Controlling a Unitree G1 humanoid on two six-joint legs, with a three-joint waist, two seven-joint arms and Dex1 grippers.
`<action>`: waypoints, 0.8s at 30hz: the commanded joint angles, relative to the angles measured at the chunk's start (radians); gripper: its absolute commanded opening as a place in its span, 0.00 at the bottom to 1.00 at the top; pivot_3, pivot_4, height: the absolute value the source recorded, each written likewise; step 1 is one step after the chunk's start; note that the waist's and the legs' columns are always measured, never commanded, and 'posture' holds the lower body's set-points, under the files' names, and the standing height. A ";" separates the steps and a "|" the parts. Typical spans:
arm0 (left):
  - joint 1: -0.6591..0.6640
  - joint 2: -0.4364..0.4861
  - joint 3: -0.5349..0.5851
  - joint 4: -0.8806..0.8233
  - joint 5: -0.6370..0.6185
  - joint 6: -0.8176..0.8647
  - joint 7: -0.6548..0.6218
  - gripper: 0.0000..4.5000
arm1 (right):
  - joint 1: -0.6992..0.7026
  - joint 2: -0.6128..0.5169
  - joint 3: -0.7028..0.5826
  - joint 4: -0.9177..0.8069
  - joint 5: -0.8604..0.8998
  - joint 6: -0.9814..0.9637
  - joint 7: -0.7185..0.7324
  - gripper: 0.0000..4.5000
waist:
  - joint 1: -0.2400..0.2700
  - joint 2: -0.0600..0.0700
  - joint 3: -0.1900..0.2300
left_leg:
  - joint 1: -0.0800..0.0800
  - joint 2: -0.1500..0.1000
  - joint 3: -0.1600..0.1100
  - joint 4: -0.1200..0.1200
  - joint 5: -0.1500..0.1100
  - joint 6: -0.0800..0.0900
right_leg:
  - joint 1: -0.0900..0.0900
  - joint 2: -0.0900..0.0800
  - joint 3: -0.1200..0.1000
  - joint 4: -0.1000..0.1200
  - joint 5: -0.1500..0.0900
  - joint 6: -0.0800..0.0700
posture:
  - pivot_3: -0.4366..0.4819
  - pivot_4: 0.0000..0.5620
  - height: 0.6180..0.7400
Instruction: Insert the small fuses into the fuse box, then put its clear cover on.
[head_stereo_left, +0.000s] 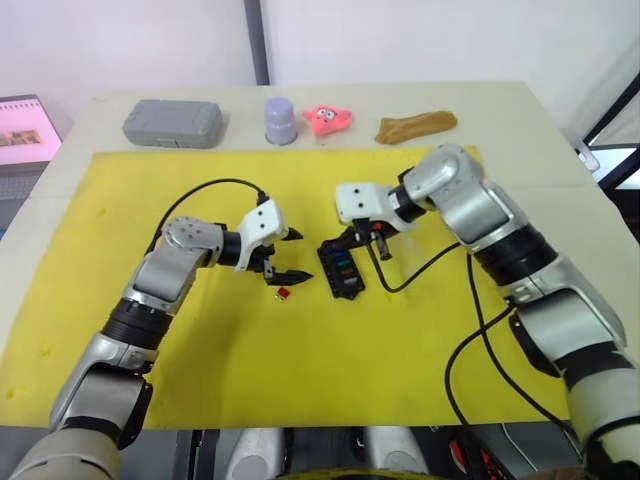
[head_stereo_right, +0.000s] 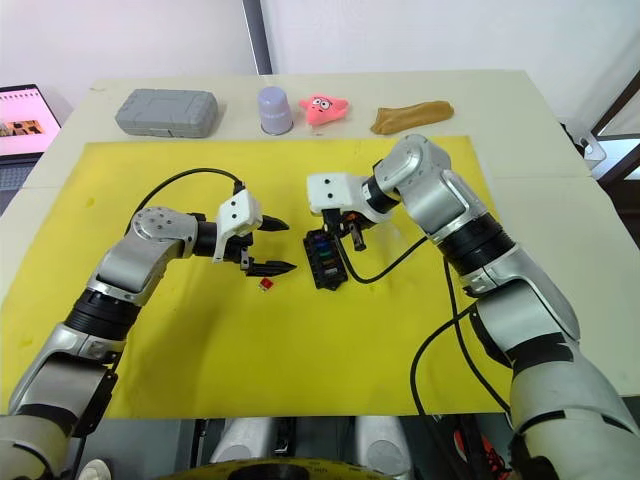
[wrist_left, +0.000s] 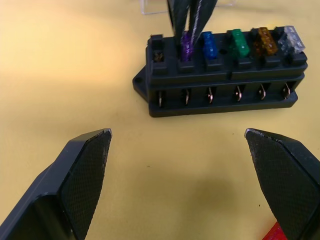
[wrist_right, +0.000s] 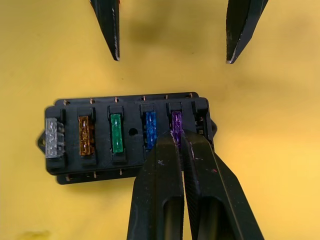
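Observation:
The black fuse box (head_stereo_left: 341, 268) lies mid-mat. In its slots stand grey (wrist_right: 54, 138), amber, green (wrist_right: 116, 133), blue and purple fuses, and the end slot (wrist_left: 157, 55) is vacant. My right gripper (wrist_right: 179, 136) is shut on the purple fuse (wrist_left: 186, 47), which sits in its slot. My left gripper (head_stereo_left: 303, 255) hovers open just left of the box, holding nothing. A red fuse (head_stereo_left: 283, 293) lies loose on the mat below the left gripper's fingers. An edge of the clear cover (wrist_left: 150, 7) shows just beyond the box.
Along the table's far edge stand a grey case (head_stereo_left: 172, 123), a lavender cup (head_stereo_left: 280, 120), a pink toy (head_stereo_left: 327, 118) and a brown lump (head_stereo_left: 415, 125). The yellow mat (head_stereo_left: 300, 380) covers most of the table. A laptop (head_stereo_left: 25, 135) sits far left.

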 joint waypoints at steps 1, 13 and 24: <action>0.002 0.005 0.013 -0.036 -0.002 0.005 0.004 0.99 | -0.030 -0.006 -0.030 -0.043 0.003 -0.001 0.019 0.00 | 0.000 0.000 0.000 | 0.000 0.000 0.000 0.000 0.000 0.000 | 0.000 0.000 0.000 0.000 0.000 0.000 | 0.48 0.27 1.00; -0.001 0.000 0.009 -0.029 0.000 0.000 0.008 0.99 | -0.032 -0.002 0.007 -0.023 -0.045 -0.073 0.051 0.00 | 0.000 0.000 0.000 | 0.000 0.000 0.000 0.000 0.000 0.000 | 0.000 0.000 0.000 0.000 0.000 0.000 | 0.48 0.27 1.00; 0.007 0.009 0.015 -0.041 -0.001 0.008 0.013 0.99 | -0.056 0.052 0.027 0.145 -0.091 -0.156 0.066 0.00 | -0.001 0.000 0.000 | 0.001 0.000 0.000 0.000 0.000 -0.001 | 0.001 0.000 0.000 0.001 0.000 0.000 | 0.48 0.27 1.00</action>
